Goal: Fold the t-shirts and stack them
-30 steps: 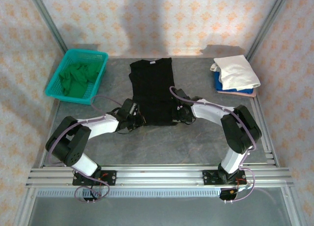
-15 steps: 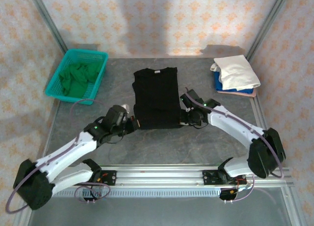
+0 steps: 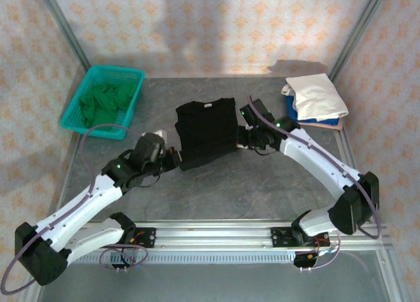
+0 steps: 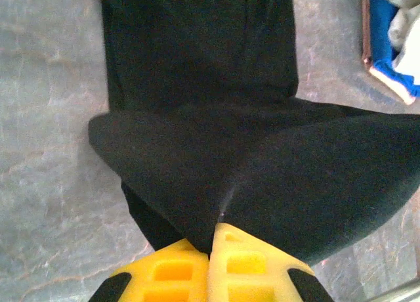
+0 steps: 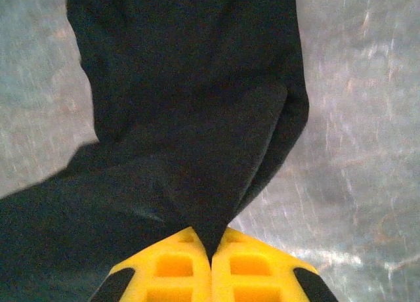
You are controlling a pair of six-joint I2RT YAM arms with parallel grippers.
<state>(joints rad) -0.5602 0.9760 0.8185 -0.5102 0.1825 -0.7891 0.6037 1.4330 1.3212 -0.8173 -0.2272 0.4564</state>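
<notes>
Upper left of the top view there's a teal basket (image 3: 71,122) with a crumpled green shirt (image 3: 102,102) sitting in it, well away from everything else. Moving right, the left fingers (image 3: 173,159) are at the lower left corner of the black shirt (image 3: 207,128), which sits in the middle of the grey table (image 3: 249,190), collar towards the back wall. In the left wrist view those yellow fingers (image 4: 174,276) are pressed together with a corner of the black cloth (image 4: 262,177) pinched between them, and the cloth bellies out in a fold over the flat part of the shirt further up the frame. Same story on the other side: the right fingers (image 3: 241,139) are at the shirt's right edge, and the right wrist view shows them (image 5: 174,269) clamped on a bunched bit of black fabric (image 5: 190,118), the rest spread out above. Far right, near the back corner, there's a pile with a white shirt (image 3: 318,95) on top, a blue shirt (image 3: 292,109) under it and a pink shirt (image 3: 329,125) peeking out at the bottom. A bit of that blue and white pile (image 4: 397,65) shows at the upper right of the left wrist view too.
</notes>
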